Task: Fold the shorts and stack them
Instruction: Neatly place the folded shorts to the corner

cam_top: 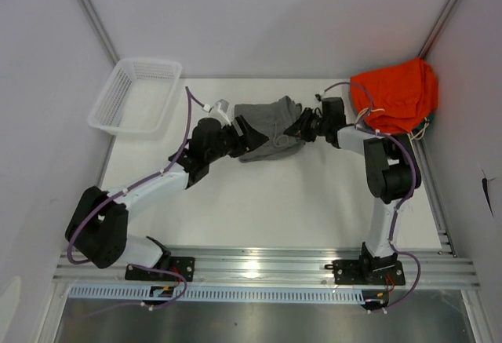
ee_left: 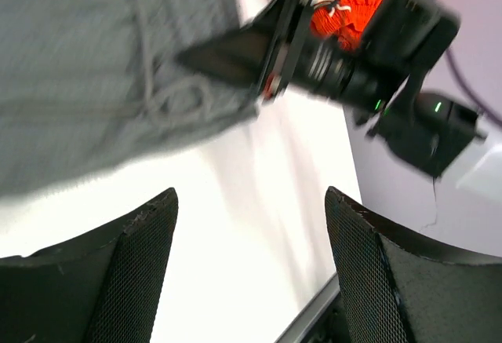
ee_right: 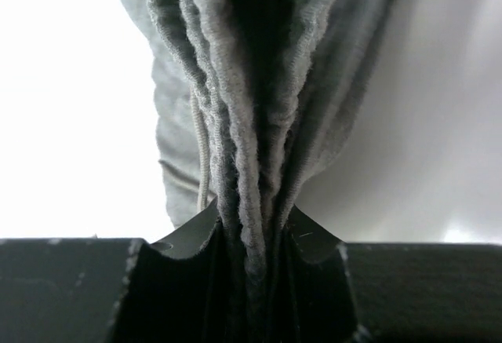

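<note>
Shorts (cam_top: pixel 267 127): folded into a flat grey rectangle toward 12 o'clock on the table (cam_top: pixel 274 202), with the 3 o'clock edge gathered up rather than lying flat. Pinched at that edge by the right gripper (ee_right: pixel 251 237), jaws clamped tight on several stacked layers of jersey, a drawstring hanging beside the folds; probably held this way to move the folded shorts toward the orange garment. Flanked at the 9 o'clock edge by the left gripper (ee_left: pixel 251 202), fingers spread wide with nothing between them and bare tabletop beneath, just beside the fabric; likely has just let go and is staying clear. Set well apart from the orange garment (cam_top: pixel 396 92) heaped at 2 o'clock and the white basket (cam_top: pixel 110 100) at 10 o'clock, so no risk of snagging either. Already folded, judging by the compact lie, with only the gripped edge crumpled
</note>
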Robot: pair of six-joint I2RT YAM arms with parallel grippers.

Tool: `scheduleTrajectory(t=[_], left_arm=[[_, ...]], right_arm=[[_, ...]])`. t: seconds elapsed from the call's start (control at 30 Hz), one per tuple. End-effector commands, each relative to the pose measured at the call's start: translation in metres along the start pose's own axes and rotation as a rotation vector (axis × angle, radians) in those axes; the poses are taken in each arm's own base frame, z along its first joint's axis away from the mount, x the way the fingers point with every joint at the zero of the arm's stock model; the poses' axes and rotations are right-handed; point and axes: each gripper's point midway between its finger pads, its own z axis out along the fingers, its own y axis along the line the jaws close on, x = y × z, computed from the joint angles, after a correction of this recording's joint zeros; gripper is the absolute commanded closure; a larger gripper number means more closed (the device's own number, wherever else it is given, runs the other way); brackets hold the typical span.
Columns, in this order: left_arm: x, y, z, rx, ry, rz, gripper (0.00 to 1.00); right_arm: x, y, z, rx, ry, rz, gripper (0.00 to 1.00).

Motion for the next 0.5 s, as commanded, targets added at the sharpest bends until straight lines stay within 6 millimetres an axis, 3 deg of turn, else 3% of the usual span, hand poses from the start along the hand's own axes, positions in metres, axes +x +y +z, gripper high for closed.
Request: scheduleTrajectory(t=[0.0,0.07,0.1,0.17,0.2,0.27,0.33,0.47], left_arm=[[-0.007,-0.008,-0.018,-0.009,0.005,0.042,0.22],[-0.009,-0.011,-0.023,-0.007,0.003,0.056,0.22],[-0.007,-0.008,-0.027,-0.020,0.008,0.057,0.22],[-0.006,-0.005,-0.030,-0.034,0.007,0.067,0.22],[-0.004,-0.002,-0.031,-0.042,0.010,0.069,0.22],[-0.003,0.001,-0.034,-0.048,0.007,0.073,0.22],[0.000,0.004,-0.034,-0.057,0.013,0.076,0.22],[0.003,0.008,-0.034,-0.065,0.030,0.084,0.22]], right_arm=[[-0.062,0.012,-0.024,-0.014,-0.111,-0.067,1.00],[-0.068,0.003,-0.025,0.013,-0.097,-0.060,0.99],[-0.084,0.007,-0.026,0.015,-0.112,-0.079,0.99],[-0.075,-0.016,-0.018,0.091,-0.036,-0.044,0.98],[-0.090,-0.013,-0.019,0.089,-0.048,-0.071,0.98],[-0.087,-0.027,-0.012,0.100,-0.018,-0.053,0.98],[-0.101,-0.032,-0.014,0.124,-0.035,-0.067,0.97],[-0.110,-0.051,-0.012,0.163,-0.011,-0.057,0.97]])
